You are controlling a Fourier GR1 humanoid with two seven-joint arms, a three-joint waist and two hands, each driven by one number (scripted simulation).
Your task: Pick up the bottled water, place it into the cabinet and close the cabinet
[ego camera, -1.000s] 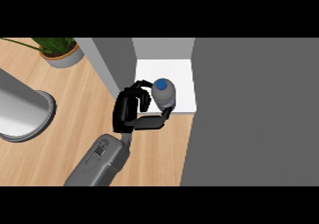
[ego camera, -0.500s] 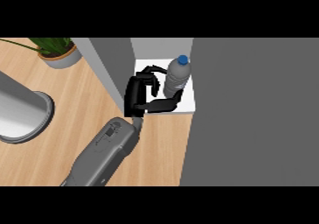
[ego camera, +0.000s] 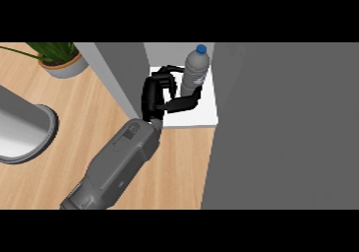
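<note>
One cabinet point(ego camera: 124, 74), far, with one white shelf point(ego camera: 193, 117) and one grey door point(ego camera: 284, 123) at right. One bottle point(ego camera: 194, 66) inside. One black hand point(ego camera: 154, 93) on one grey forearm point(ego camera: 116, 162), centre. One potted plant point(ego camera: 62, 61), far left. One big grey cylinder point(ego camera: 18, 130), left edge. One wooden floor point(ego camera: 73, 113), near and left.

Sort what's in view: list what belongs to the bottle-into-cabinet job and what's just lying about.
Job: clear plastic water bottle with blue cap; grey cabinet with white shelf; black left hand curled round the bottle.
Lying about: green potted plant in a grey pot; large grey round container.
</note>
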